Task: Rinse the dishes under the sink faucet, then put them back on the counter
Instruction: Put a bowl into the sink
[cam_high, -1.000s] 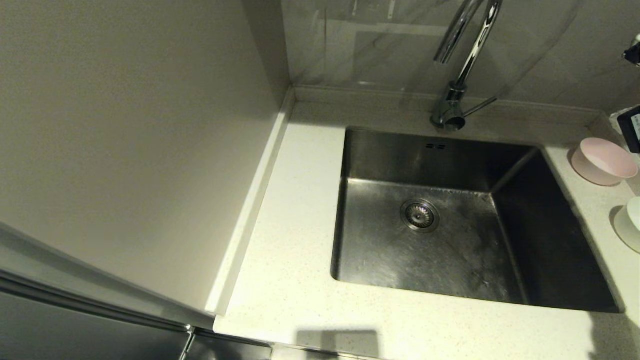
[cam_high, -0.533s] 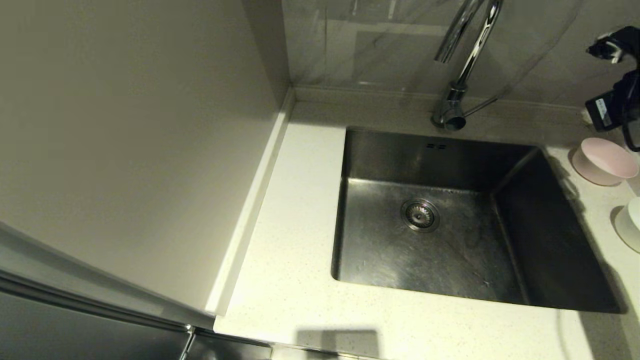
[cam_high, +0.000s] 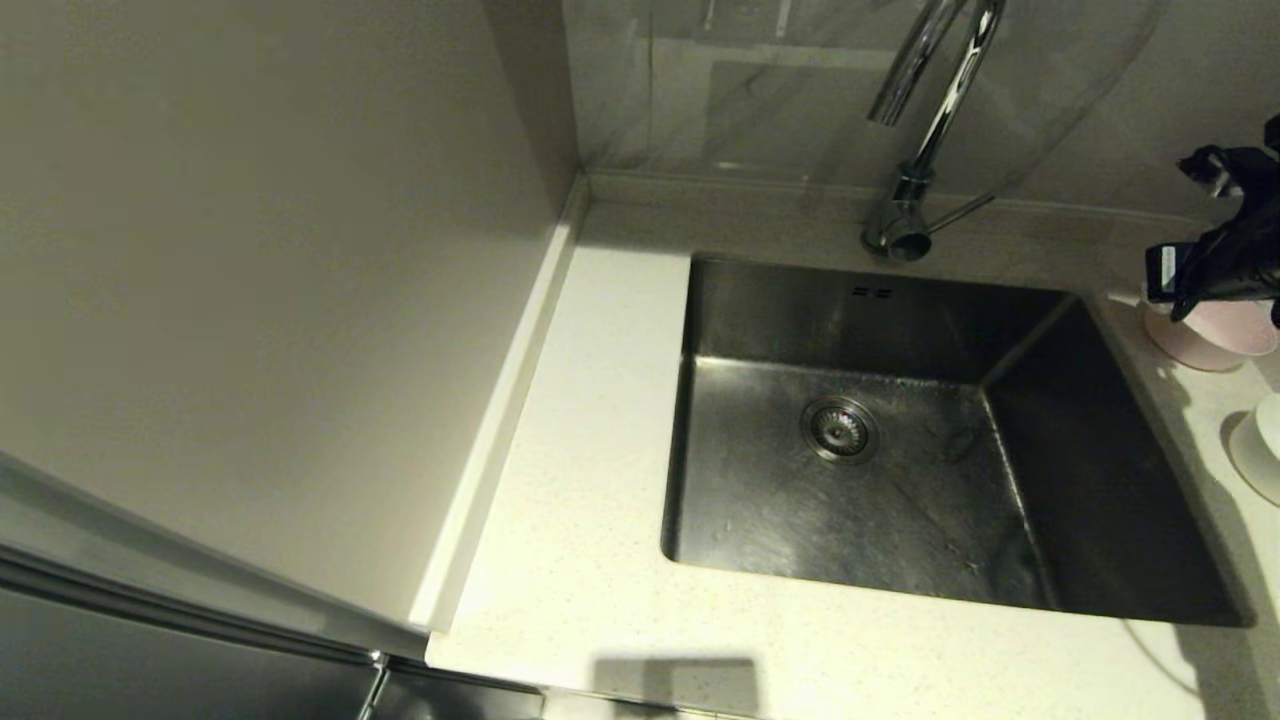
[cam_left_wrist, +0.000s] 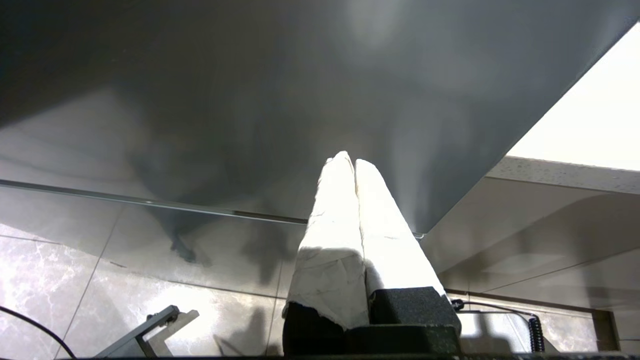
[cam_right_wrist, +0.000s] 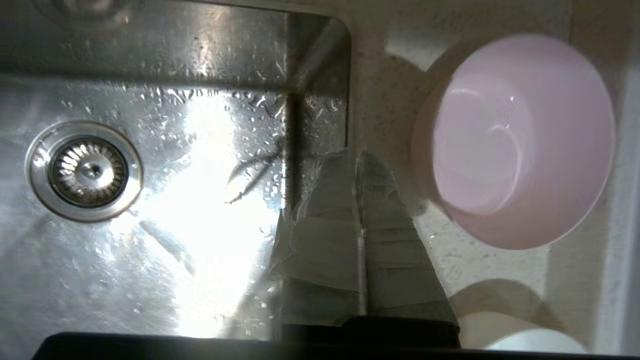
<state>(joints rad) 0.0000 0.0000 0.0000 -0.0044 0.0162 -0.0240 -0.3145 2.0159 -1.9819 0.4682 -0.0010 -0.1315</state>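
Observation:
The pale pink bowl (cam_high: 1215, 340) (cam_right_wrist: 520, 140) stands upright on the counter (cam_high: 580, 450) right of the sink (cam_high: 900, 500). A white bowl (cam_high: 1258, 450) (cam_right_wrist: 530, 340) sits nearer me, cut by the edge. No yellow bowl is in view. My right arm (cam_high: 1225, 250) hangs over the pink bowl's far rim. The right gripper (cam_right_wrist: 356, 152) is shut and empty, above the counter strip between the sink corner and the pink bowl. The faucet (cam_high: 925, 130) rises behind the sink; no water runs. My left gripper (cam_left_wrist: 350, 160) is shut and empty, parked below counter height.
Water drops lie on the sink floor (cam_right_wrist: 200, 125) around the drain strainer (cam_high: 839, 430) (cam_right_wrist: 85, 171). A tall wall panel (cam_high: 250, 300) stands along the counter's left side. The low raised back edge (cam_high: 720, 190) runs behind the faucet.
My right arm has come in from the right edge and then dropped lower, so it now covers the pink bowl's far rim. The bowls have not moved.

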